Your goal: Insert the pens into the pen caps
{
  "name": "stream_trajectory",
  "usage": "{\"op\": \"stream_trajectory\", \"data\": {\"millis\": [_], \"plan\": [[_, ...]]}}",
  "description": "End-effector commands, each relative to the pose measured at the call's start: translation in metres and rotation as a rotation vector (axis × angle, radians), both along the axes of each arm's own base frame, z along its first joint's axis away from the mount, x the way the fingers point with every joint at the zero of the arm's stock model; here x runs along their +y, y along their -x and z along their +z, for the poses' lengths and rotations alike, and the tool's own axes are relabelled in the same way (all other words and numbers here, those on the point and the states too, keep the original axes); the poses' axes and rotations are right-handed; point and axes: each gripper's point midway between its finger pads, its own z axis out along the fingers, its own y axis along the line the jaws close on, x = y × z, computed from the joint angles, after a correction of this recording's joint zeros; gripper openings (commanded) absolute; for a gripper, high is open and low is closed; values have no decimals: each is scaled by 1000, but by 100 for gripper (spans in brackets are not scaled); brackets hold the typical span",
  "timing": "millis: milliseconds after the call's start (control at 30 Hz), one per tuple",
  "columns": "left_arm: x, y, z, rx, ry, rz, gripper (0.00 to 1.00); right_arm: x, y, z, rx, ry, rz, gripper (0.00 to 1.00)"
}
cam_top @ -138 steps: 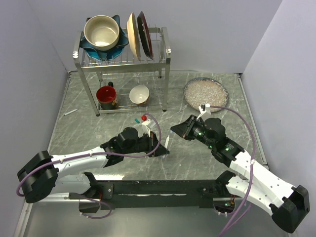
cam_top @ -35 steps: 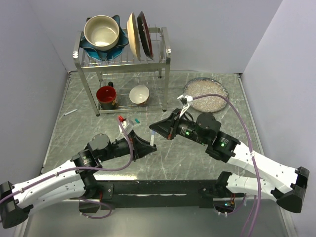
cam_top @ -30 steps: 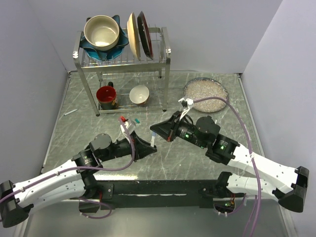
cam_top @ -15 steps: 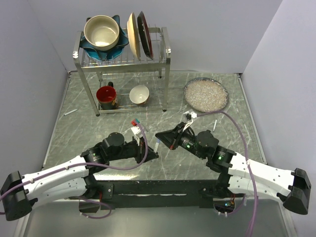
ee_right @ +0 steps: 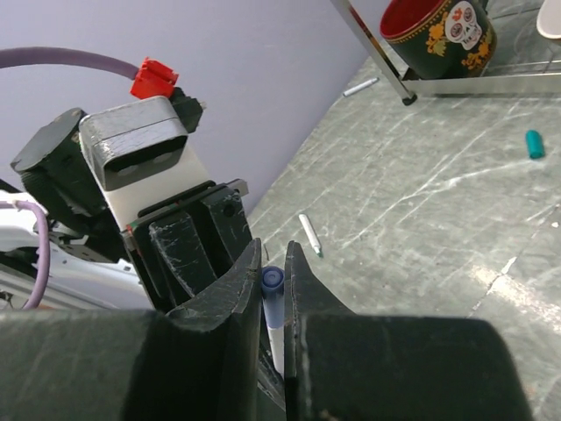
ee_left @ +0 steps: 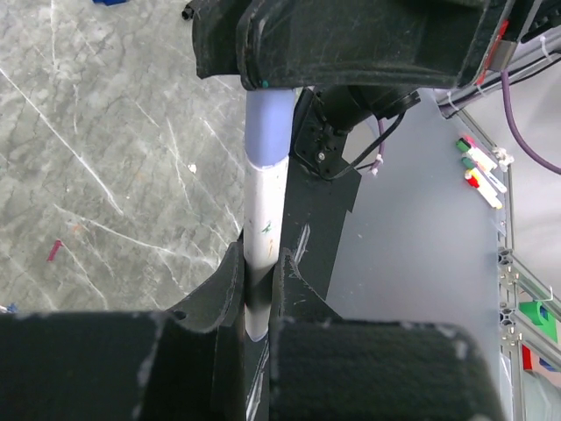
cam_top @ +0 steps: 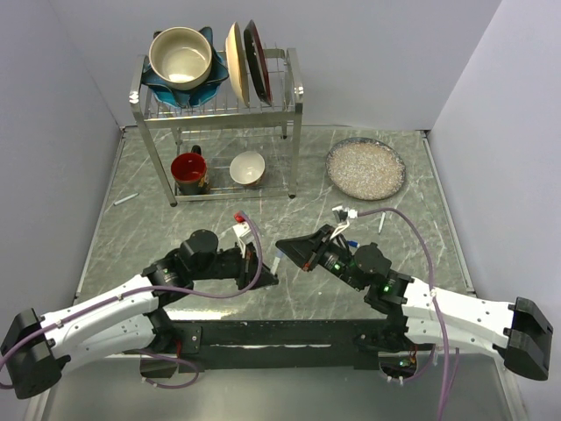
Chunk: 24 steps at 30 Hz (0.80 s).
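Observation:
A white pen (ee_left: 263, 228) stands between the fingers of my left gripper (ee_left: 257, 263), which is shut on its barrel. A blue pen cap (ee_left: 267, 127) sits on the pen's far end. My right gripper (ee_right: 273, 263) faces the left one, its jaws closed narrowly around that blue cap (ee_right: 272, 279). From above, the two grippers meet tip to tip over the table's near middle, the left gripper (cam_top: 268, 277) below the right gripper (cam_top: 281, 245), with the pen (cam_top: 277, 260) between them. A loose teal cap (ee_right: 534, 143) and a teal-tipped pen (ee_right: 309, 234) lie on the marble.
A metal dish rack (cam_top: 298, 96) at the back left holds bowls and plates, with a red mug (cam_top: 188, 168) and a white bowl (cam_top: 248, 167) under it. A plate of white grains (cam_top: 365, 168) sits back right. White pens lie at far left (cam_top: 125, 199) and right (cam_top: 382, 222).
Both grippers have drifted together mainly to the left, staying tip to tip with the pen and blue cap between them.

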Motion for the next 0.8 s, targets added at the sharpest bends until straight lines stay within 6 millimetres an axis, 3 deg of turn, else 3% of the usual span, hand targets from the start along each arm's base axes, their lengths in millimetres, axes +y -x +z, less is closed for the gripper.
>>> {"op": "stream_trajectory", "data": {"millis": [0,267,433,767], "plan": [[4,-71,123,-268,319,289,1,23,95,-68,171,176,424,0],[23,-95,120,-275,272,390,1,20,102,-93,213,289,401,0],[24,-98,123,-257,296,383,1,24,112,-106,227,342,423,0],[34,-112,131,-276,279,442,1,34,139,-107,255,326,518,0]]}}
